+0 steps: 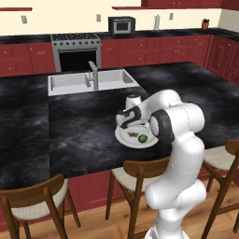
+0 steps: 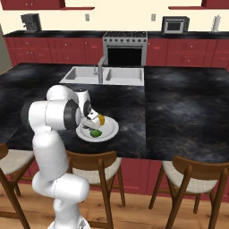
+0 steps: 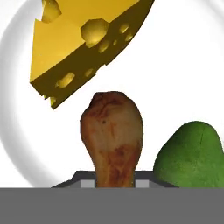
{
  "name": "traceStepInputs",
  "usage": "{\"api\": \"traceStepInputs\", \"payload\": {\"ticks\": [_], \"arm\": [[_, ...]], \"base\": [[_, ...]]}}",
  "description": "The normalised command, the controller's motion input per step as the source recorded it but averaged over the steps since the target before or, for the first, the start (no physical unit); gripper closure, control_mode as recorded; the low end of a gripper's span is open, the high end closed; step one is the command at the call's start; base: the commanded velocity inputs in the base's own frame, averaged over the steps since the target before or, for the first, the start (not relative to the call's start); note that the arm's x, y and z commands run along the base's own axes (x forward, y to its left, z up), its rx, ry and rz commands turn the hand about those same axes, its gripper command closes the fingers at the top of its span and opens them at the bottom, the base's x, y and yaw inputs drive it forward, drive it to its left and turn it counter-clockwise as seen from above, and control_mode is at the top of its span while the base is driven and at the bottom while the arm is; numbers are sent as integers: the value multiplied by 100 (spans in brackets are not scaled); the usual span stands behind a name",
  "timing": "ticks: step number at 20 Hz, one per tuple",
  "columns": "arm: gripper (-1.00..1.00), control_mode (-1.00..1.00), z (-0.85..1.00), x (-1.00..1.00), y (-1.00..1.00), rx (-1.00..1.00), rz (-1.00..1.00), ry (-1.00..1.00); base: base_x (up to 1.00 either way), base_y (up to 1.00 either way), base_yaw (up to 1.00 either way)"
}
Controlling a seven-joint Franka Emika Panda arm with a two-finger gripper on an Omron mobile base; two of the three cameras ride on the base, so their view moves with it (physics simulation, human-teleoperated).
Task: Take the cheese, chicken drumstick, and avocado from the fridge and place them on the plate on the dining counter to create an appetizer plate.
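Already the dining counter point(image 1: 84, 135) carries the plate point(image 3: 183, 70), with cheese point(image 3: 78, 48) and avocado point(image 3: 190, 153) lying on it. The gripper point(image 2: 92, 120) is clenched on the chicken drumstick point(image 3: 113, 131) just above it. Only release seems left.

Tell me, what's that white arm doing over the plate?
It's putting together a snack plate on the dining counter. The cheese and avocado already lie on it. The gripper hangs right above, holding the drumstick by its thin end, about to let it go.
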Motion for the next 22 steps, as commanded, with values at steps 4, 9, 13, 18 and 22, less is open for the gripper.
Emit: {"api": "traceStepInputs", "payload": {"ticks": [4,9,13,18,22], "arm": [[100,-100,-37,35,0,0,-3,2],[-100,-100,-15,3,-3,0,-5,0],[-100,-100,0,0,-30,0,-8,2],[-100,-100,48,-20,-26,0,-6,4],[-100,-100,100,-64,4,-4,0,0]], "base": [[0,0,0],[0,0,0],[0,0,0],[0,0,0],[0,0,0]]}}
